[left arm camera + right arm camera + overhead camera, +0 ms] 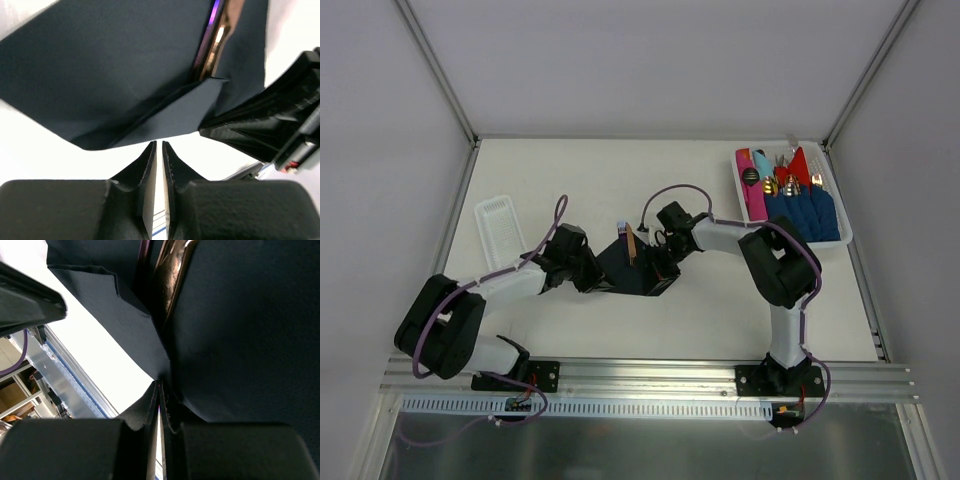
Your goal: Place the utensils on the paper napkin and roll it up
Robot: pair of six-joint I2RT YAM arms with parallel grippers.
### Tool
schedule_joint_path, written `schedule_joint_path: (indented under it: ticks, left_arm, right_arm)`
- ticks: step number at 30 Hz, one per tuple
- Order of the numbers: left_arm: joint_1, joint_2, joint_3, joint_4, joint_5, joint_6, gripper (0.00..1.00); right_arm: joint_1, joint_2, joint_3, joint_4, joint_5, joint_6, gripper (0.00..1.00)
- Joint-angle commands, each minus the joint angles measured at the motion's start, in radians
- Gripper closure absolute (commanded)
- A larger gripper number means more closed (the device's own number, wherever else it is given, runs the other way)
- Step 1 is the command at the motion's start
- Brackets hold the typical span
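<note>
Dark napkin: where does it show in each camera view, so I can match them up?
Top external: napkin at mid-frame.
Left wrist: napkin fills the upper frame.
Right wrist: napkin fills the right and top.
Shared landmark: copper utensil handle lying on it.

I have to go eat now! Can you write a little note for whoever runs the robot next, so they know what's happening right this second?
Left tool: jaws almost together with nothing seen between them, tips right at the folded edge of the paper napkin.
Right tool: shut, pinching a fold of the napkin.
Utensils: lying on the napkin, their lower ends tucked under a folded flap.
Done: utensils placed, first fold started.
Left: roll the napkin around them into a slim roll.
</note>
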Motion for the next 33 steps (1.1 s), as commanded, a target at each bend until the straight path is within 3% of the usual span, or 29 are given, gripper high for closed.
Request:
schedule_joint_path:
  ticks: [1,8,17,24,33]
  left_arm:
    - [-0.009,0.054,0.031,0.037,0.019,-0.010,0.92]
    - [-0.003,0.115,0.019,0.034,-0.004,-0.076,0.96]
    - [0.057,-0.038,-0.087,-0.024,-0.102,-0.130,0.97]
    - [0.111,-0.162,-0.085,-0.113,-0.145,-0.055,0.96]
    - [0.056,-0.125,0.046,-0.102,-0.097,0.054,0.96]
  right_arm:
    - [-0.013,0.025,0.017,-0.014,0.037,-0.001,0.95]
    - [-0.022,0.029,0.021,-0.024,0.040,-0.006,0.95]
    - [-0.027,0.029,0.014,-0.037,0.054,-0.023,0.95]
    - [-0.031,0.031,0.017,-0.047,0.060,-0.033,0.95]
    - [-0.033,0.032,0.021,-0.051,0.048,-0.035,0.95]
